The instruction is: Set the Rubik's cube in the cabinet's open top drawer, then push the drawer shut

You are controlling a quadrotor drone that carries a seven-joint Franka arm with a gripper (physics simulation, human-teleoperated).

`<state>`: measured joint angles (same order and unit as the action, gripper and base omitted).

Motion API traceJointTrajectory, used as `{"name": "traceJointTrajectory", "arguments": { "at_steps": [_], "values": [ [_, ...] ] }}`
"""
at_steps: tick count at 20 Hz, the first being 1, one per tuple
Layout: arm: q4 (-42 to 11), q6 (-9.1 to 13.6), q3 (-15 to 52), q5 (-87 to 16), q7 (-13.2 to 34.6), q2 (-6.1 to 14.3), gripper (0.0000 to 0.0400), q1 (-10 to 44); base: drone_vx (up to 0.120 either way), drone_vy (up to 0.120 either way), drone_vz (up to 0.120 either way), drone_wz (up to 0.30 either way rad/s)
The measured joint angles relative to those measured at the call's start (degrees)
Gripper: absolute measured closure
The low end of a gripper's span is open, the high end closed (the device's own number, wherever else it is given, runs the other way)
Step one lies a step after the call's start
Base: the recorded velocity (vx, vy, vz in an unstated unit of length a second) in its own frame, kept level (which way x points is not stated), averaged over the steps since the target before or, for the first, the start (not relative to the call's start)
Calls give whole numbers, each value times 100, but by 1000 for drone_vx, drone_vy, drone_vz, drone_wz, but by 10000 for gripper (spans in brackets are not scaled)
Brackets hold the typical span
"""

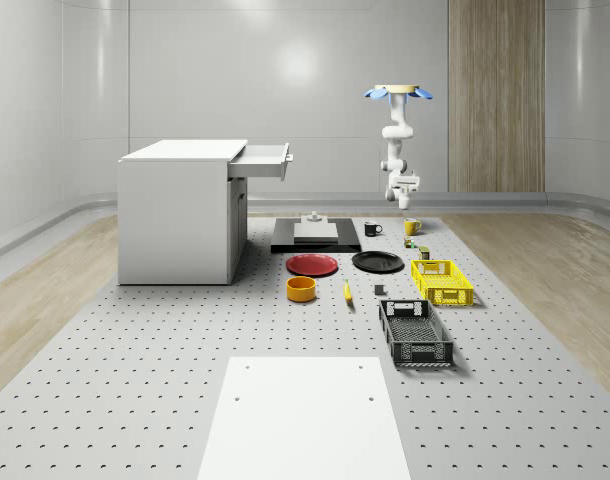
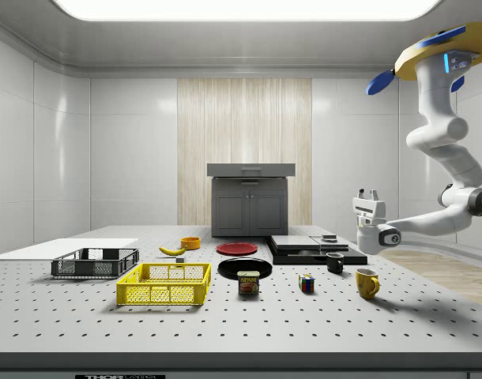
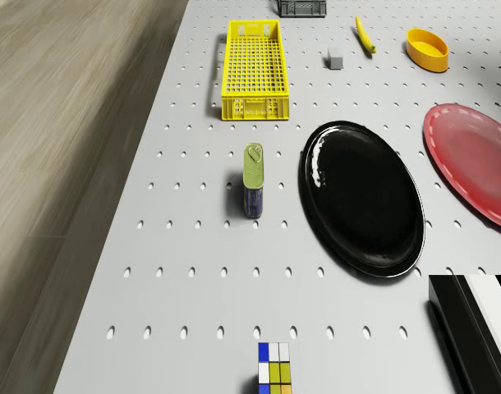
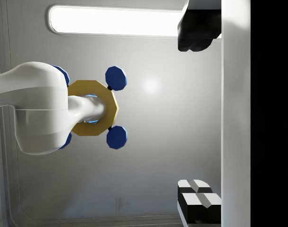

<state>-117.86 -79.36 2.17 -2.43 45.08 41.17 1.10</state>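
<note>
While the drone (image 2: 438, 55) hovers high near the pale wall, its jaws (image 2: 369, 193) point upward, spread wide and empty, above the yellow mug (image 2: 367, 283). Below, the Rubik's cube (image 2: 306, 283) sits on the perforated grey surface (image 1: 165, 350) beside a tin (image 3: 254, 189). Across the surface, the white cabinet's (image 1: 175, 215) top drawer (image 1: 263, 160) stands open.

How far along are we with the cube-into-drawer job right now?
Nothing looks done yet. The Rubik's cube sits on the table beside the spam can, ungrasped. The drone hovers above the yellow mug, with the gripper pointing upward, well above the cube and holding nothing. The cabinet's top drawer stands open. Left: grasp the cube, carry it into the drawer, push it shut.
</note>
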Motion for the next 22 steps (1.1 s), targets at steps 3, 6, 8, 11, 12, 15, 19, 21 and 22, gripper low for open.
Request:
{"name": "traceJointTrajectory", "arguments": {
  "at_steps": [3,6,8,11,12,15,19,21,22],
  "values": [
    [-17,-15,124,-174,23,11,0,38,120,0,0,0],
    [-49,-32,328,-462,61,26,0,101,120,0,0,0],
    [-88,-46,533,-750,100,40,0,165,120,0,0,0],
    [-212,-76,991,-1402,192,76,0,310,120,0,0,0],
    [-284,-90,1196,-1695,236,94,0,376,120,0,-80,0],
    [-671,-149,1992,-2867,429,186,0,647,40,0,-93,0],
    [-1778,-242,3401,-5136,943,433,0,1232,0,0,-120,0],
    [-2532,-226,4124,-6449,1356,599,0,1652,0,0,-120,0],
    [-2907,-182,4458,-7096,1597,683,0,1902,0,0,-120,0]
  ]
}}
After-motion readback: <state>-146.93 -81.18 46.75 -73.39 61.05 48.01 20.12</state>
